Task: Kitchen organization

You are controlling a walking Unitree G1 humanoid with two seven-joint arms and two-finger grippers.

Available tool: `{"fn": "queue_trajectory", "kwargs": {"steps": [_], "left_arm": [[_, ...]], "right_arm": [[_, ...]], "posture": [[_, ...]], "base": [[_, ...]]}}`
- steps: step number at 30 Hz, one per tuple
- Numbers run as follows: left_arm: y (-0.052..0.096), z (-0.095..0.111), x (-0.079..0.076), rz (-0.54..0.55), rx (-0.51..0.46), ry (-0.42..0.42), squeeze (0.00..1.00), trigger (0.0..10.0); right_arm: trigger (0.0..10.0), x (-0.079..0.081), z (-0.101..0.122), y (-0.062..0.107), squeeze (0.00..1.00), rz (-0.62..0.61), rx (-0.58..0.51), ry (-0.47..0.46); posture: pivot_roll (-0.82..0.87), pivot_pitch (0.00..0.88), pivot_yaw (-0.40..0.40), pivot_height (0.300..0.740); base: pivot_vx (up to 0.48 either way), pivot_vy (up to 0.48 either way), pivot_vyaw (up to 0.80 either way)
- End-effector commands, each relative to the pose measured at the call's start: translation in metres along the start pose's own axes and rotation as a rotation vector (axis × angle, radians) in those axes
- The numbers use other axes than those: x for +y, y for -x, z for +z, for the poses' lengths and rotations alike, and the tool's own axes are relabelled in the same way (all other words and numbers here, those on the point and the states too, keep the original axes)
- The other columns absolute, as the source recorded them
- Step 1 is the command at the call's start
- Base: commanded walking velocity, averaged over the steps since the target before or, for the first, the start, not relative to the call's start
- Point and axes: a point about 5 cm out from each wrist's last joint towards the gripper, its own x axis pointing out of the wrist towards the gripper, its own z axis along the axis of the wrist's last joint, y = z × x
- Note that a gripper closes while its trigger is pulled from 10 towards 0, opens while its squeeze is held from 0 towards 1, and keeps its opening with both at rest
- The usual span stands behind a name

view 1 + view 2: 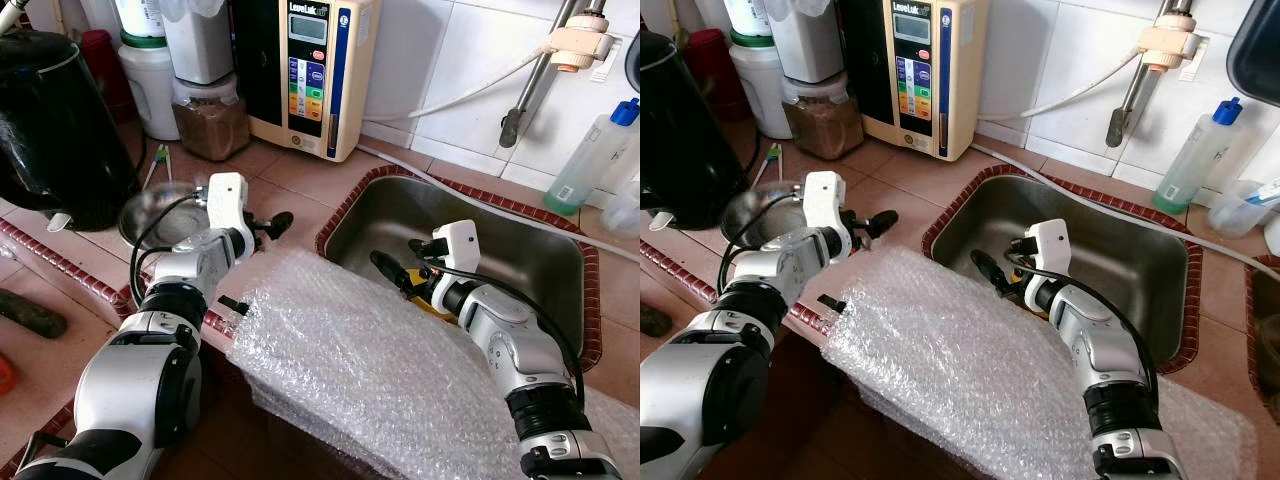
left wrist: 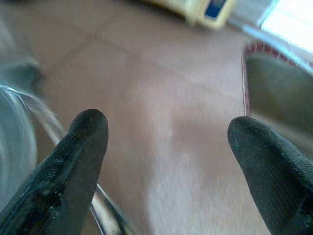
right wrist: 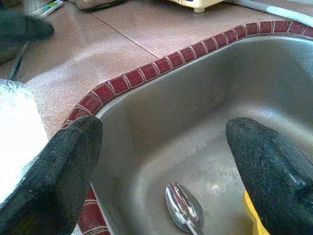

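Tiled counter [image 1: 300,185] w/ steel sink [image 1: 560,270]. My right gripper [image 3: 161,171] hangs in the sink, jaws spread, spoon [image 3: 183,208] below. Left gripper [image 2: 166,161] spread too, beside metal bowl [image 1: 160,212]. Bubble wrap [image 1: 340,350] on counter edge.

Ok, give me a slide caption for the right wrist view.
Open right pincer poised inside the steel sink, above a spoon lying on its bottom.

Spoon [image 3: 185,209] handle cut off — bubble wrap [image 1: 370,370] hides the sink's [image 1: 480,235] near rim.
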Motion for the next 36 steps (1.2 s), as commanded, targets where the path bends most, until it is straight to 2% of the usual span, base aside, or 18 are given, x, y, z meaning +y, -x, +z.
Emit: {"fn": "queue_trajectory", "kwargs": {"steps": [1, 3, 11, 13, 18, 20, 25, 27, 28, 29, 30, 36], "left_arm": [[0.000, 0.019, -0.006, 0.003, -0.072, -0.029, 0.00, 10.0], [0.000, 0.029, -0.011, 0.004, -0.124, -0.023, 0.00, 10.0], [0.004, 0.034, -0.014, 0.041, -0.178, -0.042, 0.00, 10.0], [0.006, 0.028, -0.007, 0.106, -0.152, -0.061, 0.00, 10.0], [0.006, 0.008, 0.008, 0.230, -0.101, 0.020, 0.00, 10.0], [0.005, -0.004, 0.006, 0.231, -0.076, 0.048, 0.00, 10.0], [0.002, -0.013, -0.005, 0.189, -0.058, 0.040, 0.00, 10.0], [0.001, -0.015, -0.010, 0.175, -0.057, 0.037, 0.00, 10.0], [0.000, -0.016, -0.014, 0.168, -0.054, 0.036, 0.00, 10.0], [0.000, -0.016, -0.014, 0.168, -0.054, 0.036, 0.00, 10.0], [-0.001, -0.018, -0.018, 0.165, -0.051, 0.034, 0.00, 10.0], [0.000, -0.017, -0.025, 0.165, -0.075, -0.002, 0.00, 10.0]], "right_arm": [[10.0, -0.003, 0.005, 0.000, 0.31, -0.008, -0.006, 0.010], [10.0, -0.003, 0.004, 0.000, 0.31, -0.009, -0.005, 0.009], [10.0, -0.003, 0.005, -0.003, 0.31, -0.007, -0.005, 0.011], [10.0, -0.003, 0.005, -0.003, 0.31, -0.007, -0.005, 0.012], [10.0, -0.003, 0.006, -0.004, 0.31, -0.004, -0.009, 0.011], [10.0, -0.002, 0.006, -0.004, 0.31, -0.002, -0.012, 0.009], [10.0, 0.001, 0.006, -0.003, 0.31, 0.021, -0.018, 0.003], [10.0, 0.008, 0.008, -0.002, 0.31, 0.089, -0.035, -0.005], [10.0, 0.019, 0.010, 0.000, 0.24, 0.181, -0.053, -0.005], [10.0, 0.019, 0.010, 0.000, 0.24, 0.181, -0.053, -0.005], [10.0, 0.026, 0.010, 0.002, 0.04, 0.241, -0.054, 0.002], [10.0, 0.041, 0.005, 0.004, 0.00, 0.343, -0.029, 0.006]], "posture": [[-0.06, 0.000, -0.046, 0.740], [-0.06, 0.000, -0.047, 0.740], [-0.05, 0.000, -0.051, 0.740], [-0.05, 0.000, -0.051, 0.740], [-0.05, 0.000, -0.047, 0.740], [-0.05, 0.000, -0.045, 0.740], [-0.06, 0.000, -0.044, 0.740], [-0.06, 0.000, -0.042, 0.740], [-0.06, 0.000, -0.041, 0.740], [-0.06, 0.000, -0.041, 0.740], [-0.06, 0.000, -0.041, 0.740], [-0.06, 0.000, -0.042, 0.740]], "base": [[0.000, 0.000, 0.00], [0.000, 0.000, 0.00], [0.000, 0.000, 0.00], [0.000, 0.000, 0.00], [0.000, 0.000, 0.00], [0.000, 0.000, 0.00], [0.000, 0.000, 0.00], [0.000, 0.000, 0.00], [0.000, 0.000, 0.00], [0.000, 0.000, 0.00], [0.000, 0.000, 0.00], [0.000, 0.000, 0.00]]}}
